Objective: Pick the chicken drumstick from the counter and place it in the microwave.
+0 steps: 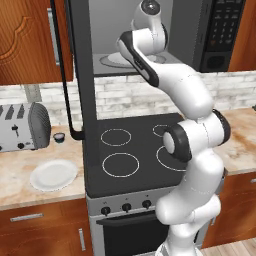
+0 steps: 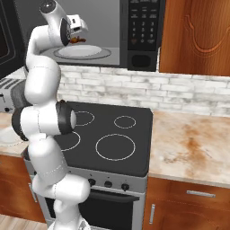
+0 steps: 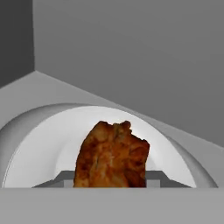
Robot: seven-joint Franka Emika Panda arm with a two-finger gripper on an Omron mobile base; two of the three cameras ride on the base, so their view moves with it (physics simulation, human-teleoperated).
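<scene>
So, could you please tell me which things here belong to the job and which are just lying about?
Job:
drumstick, held in the claw
microwave, door open
turntable

Lying about:
toaster
white plate
small dark cup
stovetop

Silver toaster [image 1: 22,126] far left, several slots on top, lever and knob on front. White plate [image 1: 53,174] near it, closer to front edge. Small dark cup [image 1: 59,137] just right of toaster. Black stovetop [image 2: 108,134] centre, white ring burners; oven knobs [image 1: 126,206] below. Whitish brick backsplash [image 2: 170,94] behind. Brown wall cabinet [image 2: 197,36] upper right.
</scene>
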